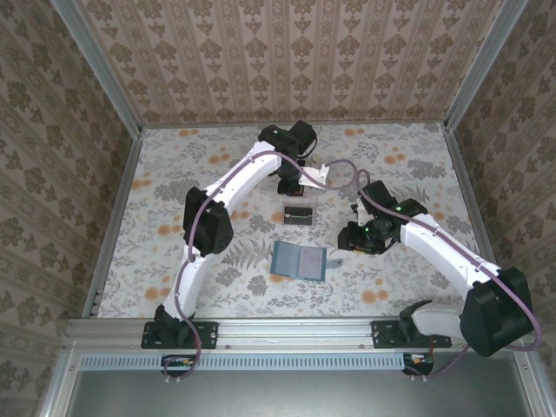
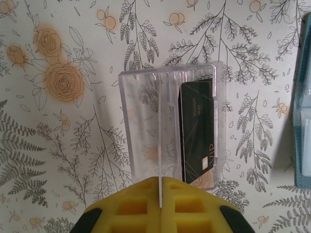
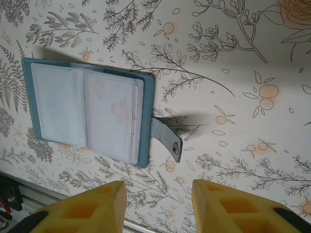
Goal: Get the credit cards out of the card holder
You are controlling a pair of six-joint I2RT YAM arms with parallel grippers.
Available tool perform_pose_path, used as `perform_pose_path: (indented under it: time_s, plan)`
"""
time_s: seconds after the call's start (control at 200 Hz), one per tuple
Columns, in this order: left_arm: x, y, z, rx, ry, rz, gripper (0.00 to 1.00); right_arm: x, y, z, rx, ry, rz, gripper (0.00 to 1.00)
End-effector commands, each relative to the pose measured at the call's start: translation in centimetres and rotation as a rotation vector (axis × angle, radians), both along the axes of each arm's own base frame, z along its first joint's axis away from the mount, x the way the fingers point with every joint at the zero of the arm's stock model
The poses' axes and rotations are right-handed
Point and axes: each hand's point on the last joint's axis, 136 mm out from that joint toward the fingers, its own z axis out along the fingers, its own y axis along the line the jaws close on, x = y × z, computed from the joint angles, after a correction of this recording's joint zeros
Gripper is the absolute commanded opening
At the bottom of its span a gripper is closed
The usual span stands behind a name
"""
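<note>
Lower centre of the overhead view: card holder [image 1: 298, 261], spread open, inside up, flat on the flowered table [image 1: 174, 165]. Through the right wrist camera, a teal rim around grey-blue clear sleeves at upper left of frame, with a snap strap [image 3: 166, 140] sticking out from the right-hand edge toward frame centre. Behind the right-hand sleeve, a pale pinkish card [image 3: 112, 114], possibly one of the credit cards, too washed out to be sure.

Just above the holder in the overhead view, apart from it: clear plastic stand [image 1: 301, 213]. Inside the stand's right-hand compartment, by the left wrist view: one dark credit card [image 2: 197, 131], face toward the camera, gold print on it. Through the left compartment, only the table pattern.

At the bottom edge of that same view, left gripper [image 2: 160, 206]: yellow pads pressed together, a thin card pinched edge-on between them, right at the near rim of the stand.

At the bottom of the right wrist view, right gripper [image 3: 158, 206]: yellow fingers [image 3: 92, 211] spread apart, bare table between, below the holder and strap in frame, gripping nothing. In the overhead view, just right of the holder, near the strap end.

Around the table on three sides: patterned walls [image 1: 287, 61].
</note>
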Motion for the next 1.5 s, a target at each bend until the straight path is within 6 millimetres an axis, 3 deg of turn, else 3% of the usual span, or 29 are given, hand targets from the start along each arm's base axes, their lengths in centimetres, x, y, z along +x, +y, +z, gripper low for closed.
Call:
perform_pose_path:
  time_s: [0.0, 0.49, 0.885, 0.93, 1.1, 1.495]
  plan:
    - [0.4, 0.0, 0.2, 0.0, -0.007, -0.039, 0.0, -0.7, -0.7, -0.6, -0.024, 0.026, -0.003, 0.41]
    - [0.6, -0.1, -3.2, 0.052, 0.048, -0.051, 0.0, -0.9, -1.0, -1.0, -0.02, 0.036, -0.014, 0.41]
    - [-0.4, 0.3, -4.2, 0.078, 0.116, -0.069, 0.0, -1.1, -1.1, -1.2, -0.02, 0.045, -0.023, 0.41]
    - [-0.2, 0.3, -4.1, 0.082, 0.107, -0.064, 0.0, -1.1, -1.1, -1.2, -0.021, 0.045, -0.023, 0.41]
    - [0.5, 0.2, -3.2, 0.072, 0.072, -0.049, 0.22, -1.1, -1.1, -1.0, -0.019, 0.042, -0.025, 0.41]
    - [3.3, -0.1, -2.0, 0.061, -0.062, -0.014, 0.24, -1.1, -1.1, -0.8, -0.016, 0.036, -0.028, 0.41]
